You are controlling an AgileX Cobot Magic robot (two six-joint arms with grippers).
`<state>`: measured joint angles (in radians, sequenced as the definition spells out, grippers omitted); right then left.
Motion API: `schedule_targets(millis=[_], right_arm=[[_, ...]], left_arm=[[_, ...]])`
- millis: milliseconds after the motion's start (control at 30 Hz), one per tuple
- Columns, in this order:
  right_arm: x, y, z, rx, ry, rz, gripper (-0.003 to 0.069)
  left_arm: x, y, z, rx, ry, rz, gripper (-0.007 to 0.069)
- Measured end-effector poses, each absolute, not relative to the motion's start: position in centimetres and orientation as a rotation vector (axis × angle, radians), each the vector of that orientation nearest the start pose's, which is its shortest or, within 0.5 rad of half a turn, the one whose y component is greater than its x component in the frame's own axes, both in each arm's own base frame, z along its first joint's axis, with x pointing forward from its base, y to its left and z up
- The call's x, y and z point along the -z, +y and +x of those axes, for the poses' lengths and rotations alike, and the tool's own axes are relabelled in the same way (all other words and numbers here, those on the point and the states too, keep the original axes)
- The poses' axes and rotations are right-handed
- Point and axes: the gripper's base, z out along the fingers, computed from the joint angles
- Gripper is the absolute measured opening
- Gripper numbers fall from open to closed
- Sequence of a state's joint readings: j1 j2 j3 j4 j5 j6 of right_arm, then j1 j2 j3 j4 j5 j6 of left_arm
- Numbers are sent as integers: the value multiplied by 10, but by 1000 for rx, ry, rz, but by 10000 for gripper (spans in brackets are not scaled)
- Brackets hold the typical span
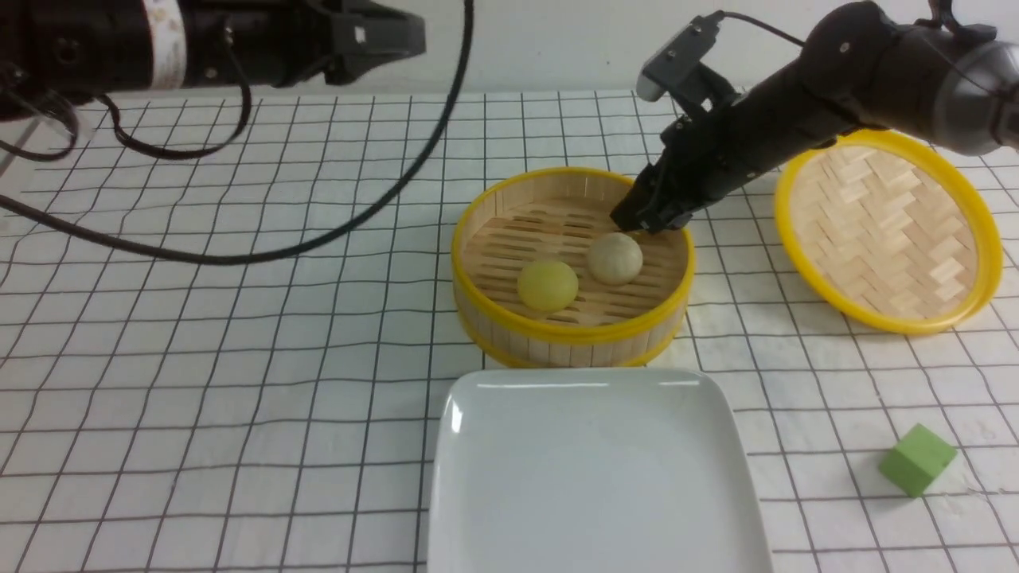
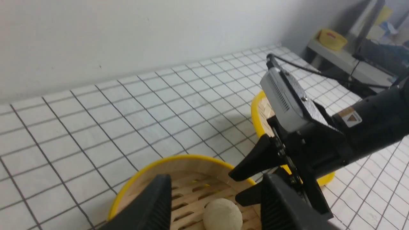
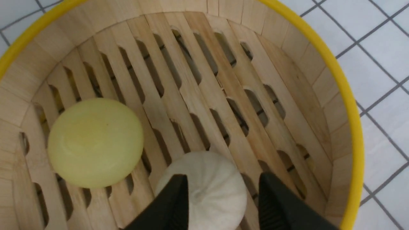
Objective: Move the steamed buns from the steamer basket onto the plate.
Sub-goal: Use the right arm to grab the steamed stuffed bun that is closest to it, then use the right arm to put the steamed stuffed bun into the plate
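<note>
The steamer basket [image 1: 573, 330] stands mid-table and holds both steamed buns: a pale yellow one [image 1: 547, 285] and, behind it to the right, a beige-white one [image 1: 614, 258]. My right gripper [image 1: 637, 223] reaches down into the basket from the right. It is open, its fingers just above and behind the beige-white bun [image 3: 207, 191], not yet around it. The yellow bun [image 3: 96, 142] lies apart, beside them. My left gripper [image 1: 390, 36] hangs high at the back left, open [image 2: 215, 179] and empty. The white plate [image 1: 589, 477] sits bare just in front of the basket.
The basket's woven lid [image 1: 888, 231] lies upturned at the right, partly under my right arm. A green cube [image 1: 917, 459] rests near the front right. A black cable [image 1: 239, 256] hangs above the checked cloth at the left.
</note>
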<state>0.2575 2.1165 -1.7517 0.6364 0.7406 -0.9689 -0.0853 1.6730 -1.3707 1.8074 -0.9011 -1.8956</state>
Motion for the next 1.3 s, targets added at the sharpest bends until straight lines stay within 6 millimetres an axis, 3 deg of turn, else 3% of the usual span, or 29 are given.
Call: schedule_targets(millis=[200,500,567,700,767,833,900,933,1067,1100,1167,1300], right_arm=[[-206,159,457,-439,2248,-1033,316],[-192,162,459,-505,2281,-1015,307],[-192,163,458,-503,2269,-1046,256],[-197,167,456,-516,2229,-1137,50],[-203,169,456,-525,2214,-1142,19],[-214,170,455,-526,2194,-1142,20],[-250,168,449,-508,2137,-1119,21],[-253,167,449,-508,2135,-1112,21],[-343,147,416,-482,2034,-1042,22],[-346,145,414,-483,2036,-1041,22],[-377,129,391,-511,2074,-1009,22],[-375,125,370,-615,2210,-1049,22]], left_arm=[[-332,-110,365,886,1902,645,400],[-329,-109,368,871,1910,629,400],[-329,-109,369,868,1910,628,400],[-329,-108,369,860,1910,622,400],[-329,-108,369,859,1910,621,400],[-328,-108,370,858,1910,620,400],[-328,-108,370,856,1910,618,400],[-328,-108,370,856,1910,619,400],[-328,-108,370,854,1910,617,400],[-328,-108,370,854,1910,617,400],[-328,-108,370,850,1910,614,398],[-328,-107,371,843,1910,607,398]])
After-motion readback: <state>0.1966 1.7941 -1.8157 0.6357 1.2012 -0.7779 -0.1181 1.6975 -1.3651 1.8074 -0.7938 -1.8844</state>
